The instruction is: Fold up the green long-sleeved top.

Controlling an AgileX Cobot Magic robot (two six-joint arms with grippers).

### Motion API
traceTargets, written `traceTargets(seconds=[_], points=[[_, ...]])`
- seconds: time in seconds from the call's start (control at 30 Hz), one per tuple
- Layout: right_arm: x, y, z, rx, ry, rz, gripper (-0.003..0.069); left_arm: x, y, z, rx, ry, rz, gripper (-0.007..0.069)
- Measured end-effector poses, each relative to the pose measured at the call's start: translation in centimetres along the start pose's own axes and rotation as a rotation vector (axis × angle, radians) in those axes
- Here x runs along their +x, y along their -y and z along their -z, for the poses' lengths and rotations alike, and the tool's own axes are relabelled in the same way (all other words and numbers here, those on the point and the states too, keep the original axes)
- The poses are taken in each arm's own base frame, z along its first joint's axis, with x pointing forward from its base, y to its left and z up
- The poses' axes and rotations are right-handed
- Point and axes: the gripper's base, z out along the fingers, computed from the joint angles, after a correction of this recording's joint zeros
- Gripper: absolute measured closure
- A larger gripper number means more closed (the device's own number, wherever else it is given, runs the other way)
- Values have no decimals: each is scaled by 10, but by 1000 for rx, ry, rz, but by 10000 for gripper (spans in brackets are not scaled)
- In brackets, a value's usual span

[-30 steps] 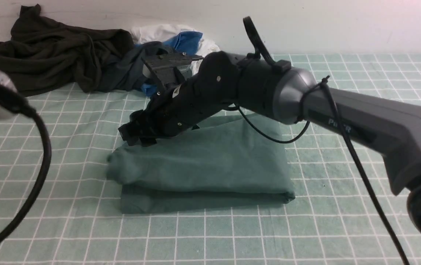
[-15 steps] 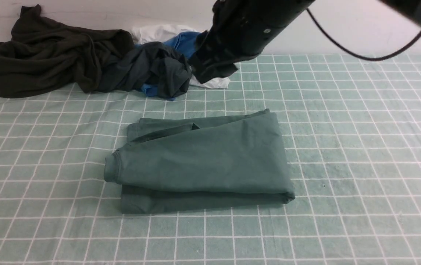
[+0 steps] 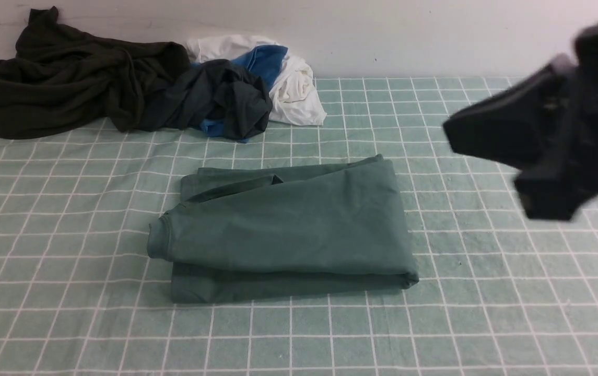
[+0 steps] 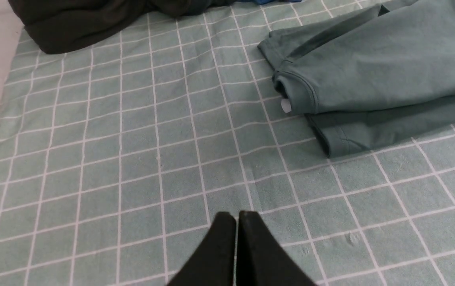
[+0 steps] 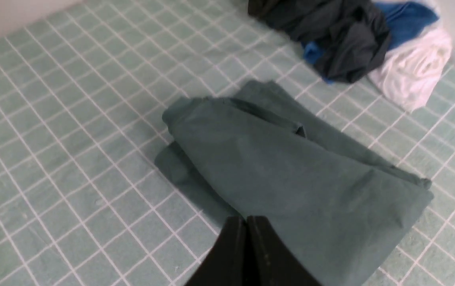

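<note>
Two hands, both closed on nothing. Left hand (image 4: 237,216) shows only in its wrist view: black fingers pressed together, tips over bare checked cloth, well apart from the green long-sleeved top (image 3: 288,230). Right hand (image 5: 247,222) also has fingers pinched tight w/ no fabric between them; in its wrist view the tips sit above the top's near edge, not touching as far as I can tell. In front view the right arm (image 3: 544,151) is a blurred dark mass at the right side, up off the table and clear of the top.

Top lies folded into a compact rectangle at approx. the middle of the table (image 3: 487,313), on the pale green checked cloth. Layers stacked: upper fold rounded at the left end, lower layer sticking out a bit beneath it toward the front. Small white tag (image 4: 286,105) peeks from the fold's end in the left wrist view.

Far back by the wall: very dark olive-black garment (image 3: 69,73) at left, dark navy-grey garment (image 3: 215,99) beside it, w/ blue cloth (image 3: 265,58) and white cloth (image 3: 296,89) bunched against it. All well apart from the top.
</note>
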Motion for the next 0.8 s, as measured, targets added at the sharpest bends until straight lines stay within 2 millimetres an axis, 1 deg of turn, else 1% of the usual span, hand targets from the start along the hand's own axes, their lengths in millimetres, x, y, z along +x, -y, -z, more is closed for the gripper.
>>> traceTargets(seconds=[0.03,0.1,0.2,0.23,0.27,0.33,0.4,0.53,0.63,0.7,0.8], points=[[4,-1,5,2,10,0,672,0,0,0,0,0,0,628],[23,-3,25,17,107,-7,673,0,0,0,0,0,0,628],[47,-5,47,39,234,-7,673,0,0,0,0,0,0,628],[53,-5,48,42,245,-6,673,0,0,0,0,0,0,628],[64,-7,58,46,282,-3,673,0,0,0,0,0,0,628],[73,-8,64,48,303,-2,673,0,0,0,0,0,0,628],[88,-9,71,49,320,0,673,0,0,0,0,0,0,628],[104,-12,87,51,354,10,673,0,0,0,0,0,0,628],[108,-13,97,55,379,19,673,0,0,0,0,0,0,628],[109,-14,101,55,391,20,673,0,0,0,0,0,0,628],[110,-14,100,54,389,17,673,0,0,0,0,0,1,628]])
